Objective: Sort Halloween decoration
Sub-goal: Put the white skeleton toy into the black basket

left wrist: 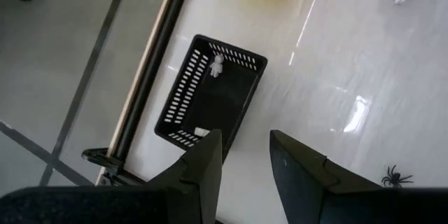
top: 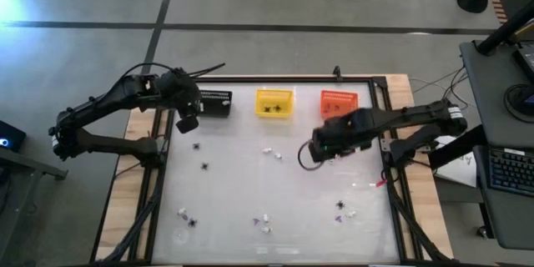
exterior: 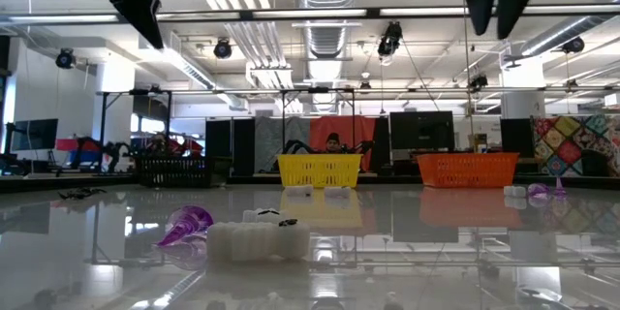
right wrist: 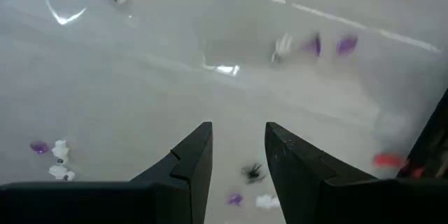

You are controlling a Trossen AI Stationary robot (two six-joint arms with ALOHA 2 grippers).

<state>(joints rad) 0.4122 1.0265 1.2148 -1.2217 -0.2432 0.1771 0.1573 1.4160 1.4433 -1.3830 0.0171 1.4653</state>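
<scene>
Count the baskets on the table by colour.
Black basket: 1
Yellow basket: 1
Orange basket: 1
Total: 3

The high camera looked straight down on the whole glossy white table point(top: 275, 183). The low one sat at tabletop level, facing the far small slatted yellow plastic basket point(exterior: 313, 169). Each wrist camera looked downward, close; the left shared that basket.
</scene>
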